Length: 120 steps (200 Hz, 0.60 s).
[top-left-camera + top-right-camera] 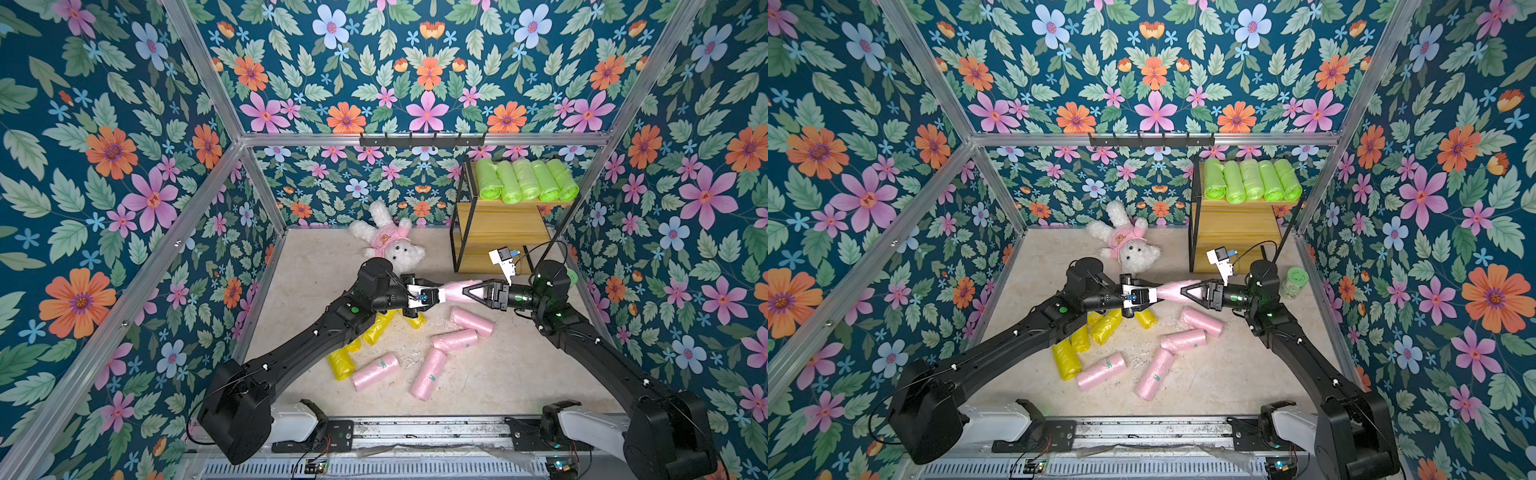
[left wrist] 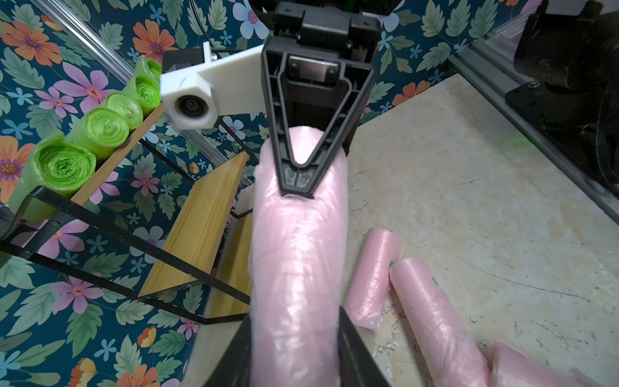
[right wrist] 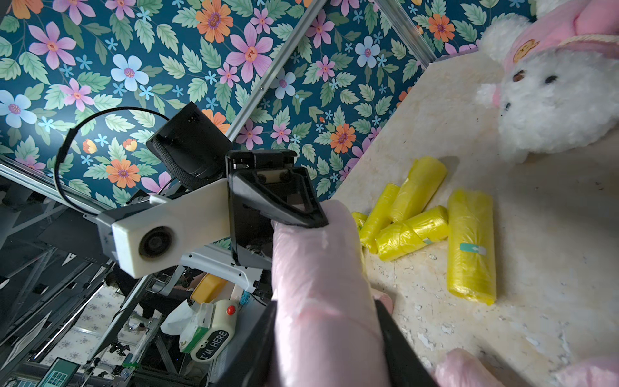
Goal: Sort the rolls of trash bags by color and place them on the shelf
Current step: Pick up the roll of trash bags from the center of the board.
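Both top views: high overhead, angled down toward back wall point(image 1: 424, 62), far off; near-identical, whole floor point(image 1: 498, 374) plus shelf point(image 1: 498, 224) at far side.
Left wrist view: very near held pink roll point(image 2: 298, 268), facing shelf; white right wrist camera point(image 2: 189, 104) in sight.
Right wrist view: equally near, facing away from shelf, toward yellow rolls point(image 3: 469, 244), plush rabbit point(image 3: 552, 100).
2 wrist views share pink roll.

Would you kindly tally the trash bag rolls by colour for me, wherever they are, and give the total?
Green rolls: 5, all on the shelf.
Pink rolls: 5; four on the table, plus the held pink roll between the left pincer and right pincer.
Yellow rolls: 5, on the table, some partly under the left arm.
Total: 15.
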Tool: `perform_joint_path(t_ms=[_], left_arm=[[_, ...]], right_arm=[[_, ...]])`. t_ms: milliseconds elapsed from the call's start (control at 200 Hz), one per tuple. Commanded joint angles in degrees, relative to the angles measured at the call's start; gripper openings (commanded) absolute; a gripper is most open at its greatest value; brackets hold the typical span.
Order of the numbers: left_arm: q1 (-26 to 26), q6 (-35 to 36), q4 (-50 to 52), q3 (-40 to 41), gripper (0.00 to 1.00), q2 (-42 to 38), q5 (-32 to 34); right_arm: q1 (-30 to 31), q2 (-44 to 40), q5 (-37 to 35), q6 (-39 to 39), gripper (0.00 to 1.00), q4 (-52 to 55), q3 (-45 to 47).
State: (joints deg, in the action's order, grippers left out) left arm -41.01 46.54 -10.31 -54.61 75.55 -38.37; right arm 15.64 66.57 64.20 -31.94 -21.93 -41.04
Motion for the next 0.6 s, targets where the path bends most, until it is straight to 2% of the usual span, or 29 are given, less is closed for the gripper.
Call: perform_joint_path(t_ms=[0, 110, 260, 445, 595], left_arm=[[-0.03, -3.27, -3.14, 0.02, 0.5, 0.08, 1.38], [-0.02, -10.2, -6.34, 1.0, 0.67, -0.18, 4.6], [0.03, -20.61, -9.97, 2.44, 0.77, -1.09, 10.66], [0.15, -31.98, -11.51, 2.28, 0.86, -0.5, 11.97], [0.15, -42.3, -15.87, 2.81, 0.83, 0.42, 12.75]], right_arm=[[-0.22, -0.89, 0.09, -1.41, 0.37, -2.24, 0.72], [-2.74, -2.54, -2.6, -5.95, 0.35, -6.04, 3.17], [-8.93, -6.68, -9.43, -10.9, 0.36, -9.17, 7.24], [-12.01, -12.64, -29.71, -9.31, 0.37, -4.72, 9.21], [-11.75, -13.81, -47.4, -12.56, 0.37, -13.93, 13.7]])
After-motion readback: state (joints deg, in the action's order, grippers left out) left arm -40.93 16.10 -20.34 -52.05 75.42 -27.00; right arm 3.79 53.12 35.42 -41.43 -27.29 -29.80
